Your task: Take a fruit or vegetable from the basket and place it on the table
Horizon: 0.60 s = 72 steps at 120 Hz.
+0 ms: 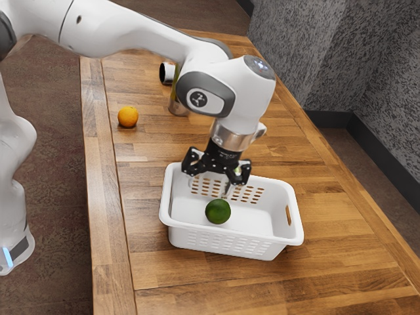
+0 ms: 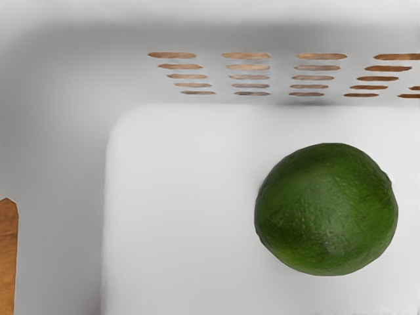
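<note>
And there was the tool (image 1: 209,186), poised above the basket, fingers spread well apart, nothing held between them! Below it sat the lime (image 1: 218,211), dark green and round, down on the floor of the white plastic basket (image 1: 297,234), near a slotted wall. The basket stood on the wooden counter (image 1: 341,262). Farther out, toward the exterior view's left, an orange (image 1: 128,117) rested on the bare wood, well apart from the basket!
</note>
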Available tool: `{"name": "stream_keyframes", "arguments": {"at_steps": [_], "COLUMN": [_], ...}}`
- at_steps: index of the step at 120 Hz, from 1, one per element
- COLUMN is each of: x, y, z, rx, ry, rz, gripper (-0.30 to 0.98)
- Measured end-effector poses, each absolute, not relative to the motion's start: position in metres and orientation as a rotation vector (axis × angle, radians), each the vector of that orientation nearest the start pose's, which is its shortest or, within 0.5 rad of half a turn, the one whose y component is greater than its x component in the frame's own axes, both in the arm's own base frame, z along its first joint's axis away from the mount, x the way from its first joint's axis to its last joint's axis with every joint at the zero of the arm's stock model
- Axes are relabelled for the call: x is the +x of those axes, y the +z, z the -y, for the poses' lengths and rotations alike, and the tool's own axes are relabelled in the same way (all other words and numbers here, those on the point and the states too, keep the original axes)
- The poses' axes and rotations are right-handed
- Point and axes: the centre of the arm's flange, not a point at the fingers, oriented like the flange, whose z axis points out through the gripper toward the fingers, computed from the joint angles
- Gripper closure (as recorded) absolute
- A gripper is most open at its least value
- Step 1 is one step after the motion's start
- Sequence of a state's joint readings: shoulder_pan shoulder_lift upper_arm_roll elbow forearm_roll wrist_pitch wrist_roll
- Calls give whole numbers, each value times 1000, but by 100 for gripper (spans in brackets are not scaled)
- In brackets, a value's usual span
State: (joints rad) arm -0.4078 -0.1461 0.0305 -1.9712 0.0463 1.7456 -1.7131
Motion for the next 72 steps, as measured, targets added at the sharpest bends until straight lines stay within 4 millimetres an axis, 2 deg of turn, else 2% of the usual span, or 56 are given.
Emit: {"name": "stream_keyframes", "arguments": {"at_steps": [9, 25, 38, 72], "x": [475, 488, 495, 495], "y": [526, 507, 500, 486], "z": [184, 180, 180, 181], "rx": [-2441, -2464, -2497, -2560], "ry": [-7, 9, 11, 62], "rz": [1842, 1809, 1784, 1736], "gripper": [0, 0, 0, 0]}}
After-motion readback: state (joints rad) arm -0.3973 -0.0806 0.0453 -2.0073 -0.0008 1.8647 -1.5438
